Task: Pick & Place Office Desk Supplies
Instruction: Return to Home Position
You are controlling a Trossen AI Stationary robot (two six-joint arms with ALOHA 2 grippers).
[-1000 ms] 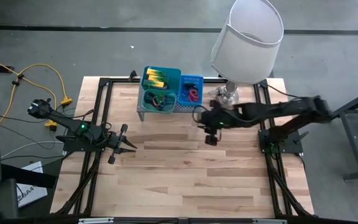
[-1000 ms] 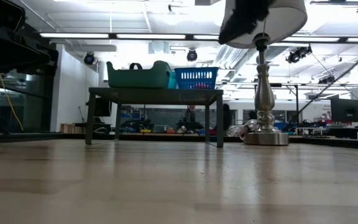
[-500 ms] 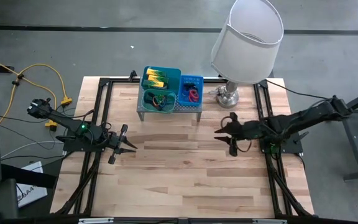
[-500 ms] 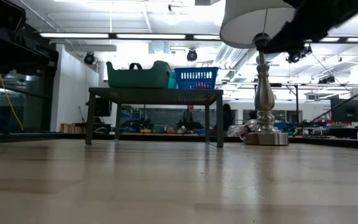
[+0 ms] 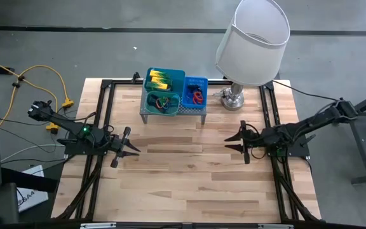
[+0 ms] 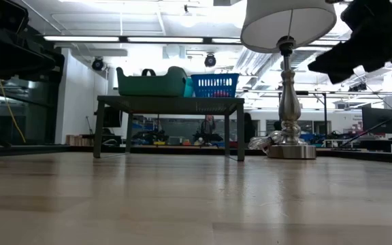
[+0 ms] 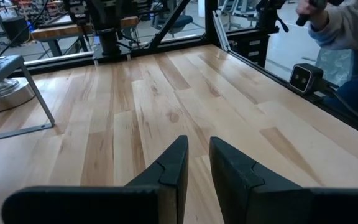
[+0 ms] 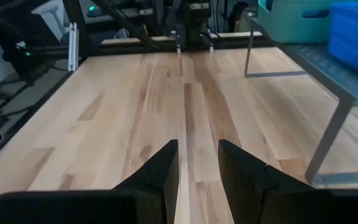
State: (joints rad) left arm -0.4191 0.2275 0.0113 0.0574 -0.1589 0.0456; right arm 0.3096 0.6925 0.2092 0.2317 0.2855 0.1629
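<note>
Right gripper (image 5: 229,142) hangs over bare wood on the table's (image 5: 189,184) right side, in front of the lamp (image 5: 253,39) & well apart from the shelf. Its fingers (image 8: 160,168) are parted by a narrow gap w/ nothing btwn them. Left gripper (image 5: 136,151) sits over the left side, fingers (image 7: 173,165) likewise a slit apart, empty. All supplies are up on the grey perforated riser shelf (image 5: 192,110) at the far edge. Rear teal tray (image 5: 178,75) holds yellow-green blocks (image 5: 159,81); front teal tray (image 5: 146,105), touching it, holds dark & red band loops (image 5: 162,102). Blue mesh basket (image 5: 196,81) sits just beside both on the lamp side w/ red & blue loops (image 5: 197,97) inside. Left wrist cam shows a person's sleeve (image 7: 344,28) beyond the table edge.
</note>
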